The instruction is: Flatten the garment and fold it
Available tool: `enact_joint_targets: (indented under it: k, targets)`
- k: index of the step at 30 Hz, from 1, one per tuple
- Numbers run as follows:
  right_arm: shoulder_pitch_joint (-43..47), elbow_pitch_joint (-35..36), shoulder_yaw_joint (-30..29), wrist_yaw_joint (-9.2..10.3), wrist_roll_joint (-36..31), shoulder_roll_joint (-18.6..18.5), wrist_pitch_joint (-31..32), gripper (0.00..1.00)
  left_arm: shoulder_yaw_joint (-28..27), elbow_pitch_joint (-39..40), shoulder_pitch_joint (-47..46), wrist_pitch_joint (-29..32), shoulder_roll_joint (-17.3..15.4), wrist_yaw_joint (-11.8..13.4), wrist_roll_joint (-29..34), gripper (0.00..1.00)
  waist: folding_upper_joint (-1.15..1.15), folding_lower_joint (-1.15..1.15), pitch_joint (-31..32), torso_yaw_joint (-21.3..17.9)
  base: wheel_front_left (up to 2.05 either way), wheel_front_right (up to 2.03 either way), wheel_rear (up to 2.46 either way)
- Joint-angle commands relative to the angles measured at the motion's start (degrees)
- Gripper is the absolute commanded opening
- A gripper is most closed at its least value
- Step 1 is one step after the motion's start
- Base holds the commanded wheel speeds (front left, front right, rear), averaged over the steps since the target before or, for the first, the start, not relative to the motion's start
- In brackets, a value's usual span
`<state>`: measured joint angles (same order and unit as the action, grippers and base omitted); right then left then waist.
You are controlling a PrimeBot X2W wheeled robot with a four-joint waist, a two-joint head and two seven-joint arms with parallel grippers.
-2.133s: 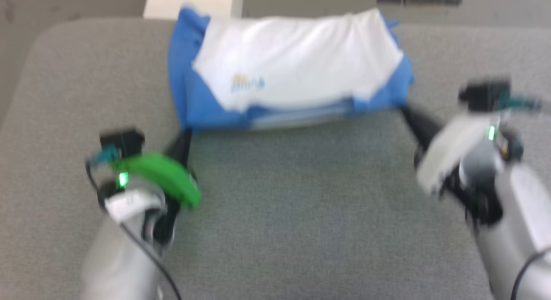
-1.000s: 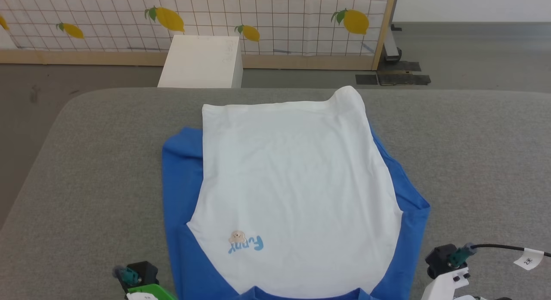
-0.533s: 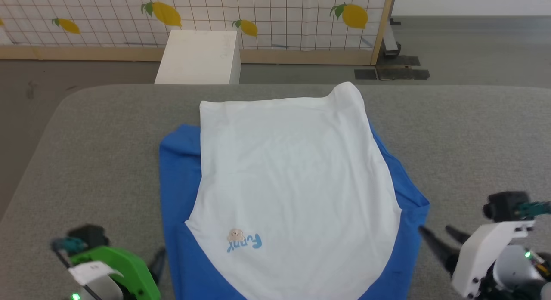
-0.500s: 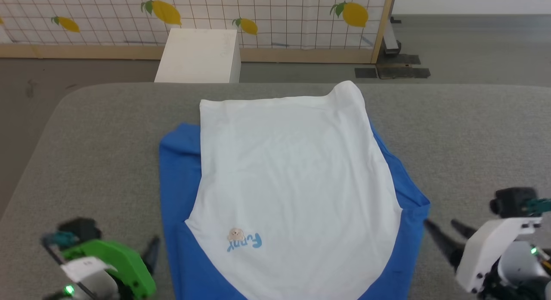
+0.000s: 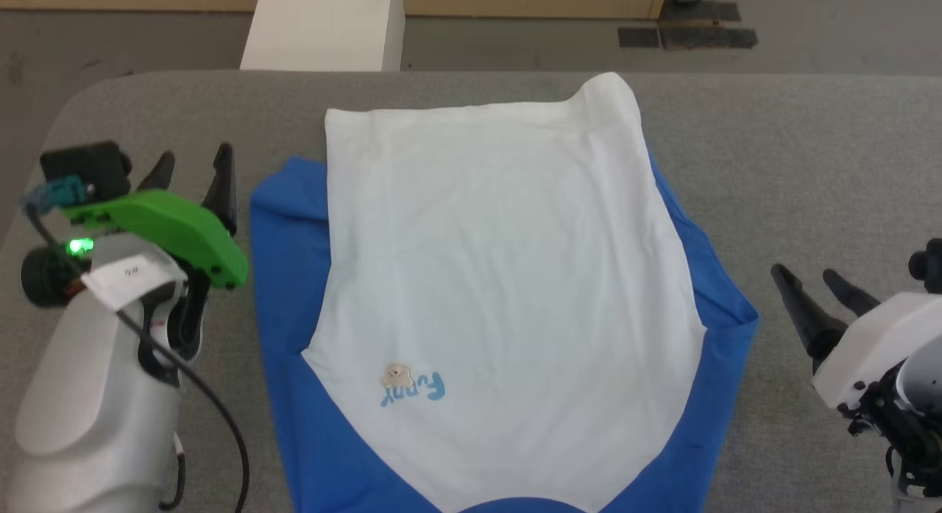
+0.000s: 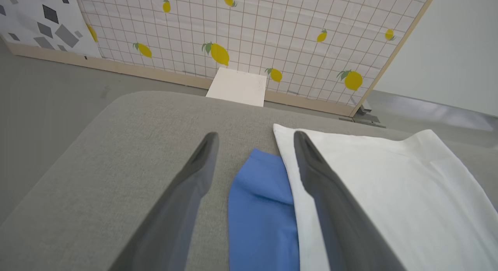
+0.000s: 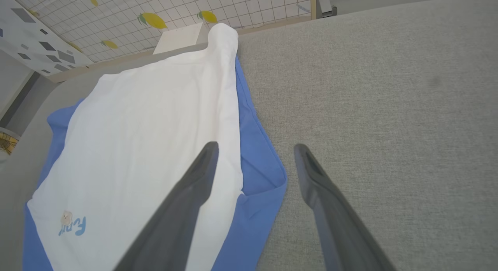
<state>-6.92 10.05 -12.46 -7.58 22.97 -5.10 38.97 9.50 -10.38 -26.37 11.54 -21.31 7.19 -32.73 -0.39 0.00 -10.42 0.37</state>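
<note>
The garment (image 5: 493, 277), a white T-shirt with blue sleeves, lies spread on the grey table (image 5: 809, 152), collar toward me and hem at the far side. A small blue word and beige figure (image 5: 412, 384) sit on the chest. Both sleeves are folded in along the body, showing as blue strips. The far right hem corner bulges up. My left gripper (image 5: 193, 160) hovers open just left of the left sleeve (image 6: 260, 208), empty. On the other side, my right gripper (image 5: 806, 277) is open beside the right sleeve (image 7: 260, 170), holding nothing.
A white box (image 5: 324, 27) stands on the floor beyond the table's far edge. A lemon-print grid panel (image 6: 241, 34) lines the back. Bare grey tabletop lies on both sides of the shirt.
Both grippers have let go of the shirt and opened. The left one rose forward along the left sleeve; the right one drew out to the right. The head camera tilted down.
</note>
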Motion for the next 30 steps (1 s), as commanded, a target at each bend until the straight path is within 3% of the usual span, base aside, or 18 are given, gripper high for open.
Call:
enact_joint_targets:
  k: [1,6,9,14,21,27,28,29,30]
  targets:
    - [-1.67,0.59,-0.03,0.09,-0.60,0.00,-0.15,1.00,0.92,-2.29,-3.51,-0.24,-0.27,-1.18,1.23,1.00,0.39,0.00,-5.32,-0.47,0.00,0.00,0.00]
    - [-4.78,2.04,0.41,0.09,-1.11,-0.45,0.46,1.00,3.58,-12.71,-14.55,3.91,-0.84,-4.30,2.01,1.00,0.39,0.00,-10.88,-1.54,0.00,0.00,0.00]
    - [-6.06,3.22,0.82,0.09,-1.45,-0.69,0.77,1.00,5.10,-19.94,-21.33,11.08,-1.23,-5.24,1.63,1.00,0.39,0.00,-14.14,-2.23,0.00,0.00,0.00]
    - [-6.58,4.27,1.18,0.09,-1.60,-0.49,0.74,1.00,7.94,-25.35,-27.22,19.00,-2.28,-6.23,2.80,1.00,0.39,0.00,-16.82,-2.84,0.00,0.00,0.00]
    - [-6.53,4.95,0.86,0.09,-1.87,-0.21,0.30,1.00,11.91,-28.60,-30.10,25.59,-3.12,-6.98,5.25,1.00,0.39,0.00,-18.86,-3.24,0.00,0.00,0.00]
    - [-6.81,5.18,0.54,0.09,-1.94,-0.05,-0.34,1.00,12.53,-31.90,-28.51,33.44,-1.23,-6.98,2.45,1.00,0.39,0.00,-20.21,-3.31,0.00,0.00,0.00]
    - [-6.91,5.18,0.52,0.09,-2.00,-0.03,-0.44,1.00,12.15,-32.25,-28.16,35.13,-0.76,-6.56,1.46,0.49,0.39,0.00,-20.41,-3.27,0.00,0.00,0.00]
    - [-6.99,5.18,0.49,0.09,-2.04,0.00,-0.53,1.00,12.00,-32.14,-28.00,35.83,-0.58,-6.44,1.01,0.15,0.39,0.00,-20.53,-3.23,0.00,0.00,0.00]
    - [-7.05,5.18,0.51,0.09,-2.10,0.03,-0.63,1.00,11.68,-31.83,-27.78,36.19,-0.47,-6.37,0.43,0.00,0.39,0.00,-20.67,-3.19,0.00,0.00,0.00]
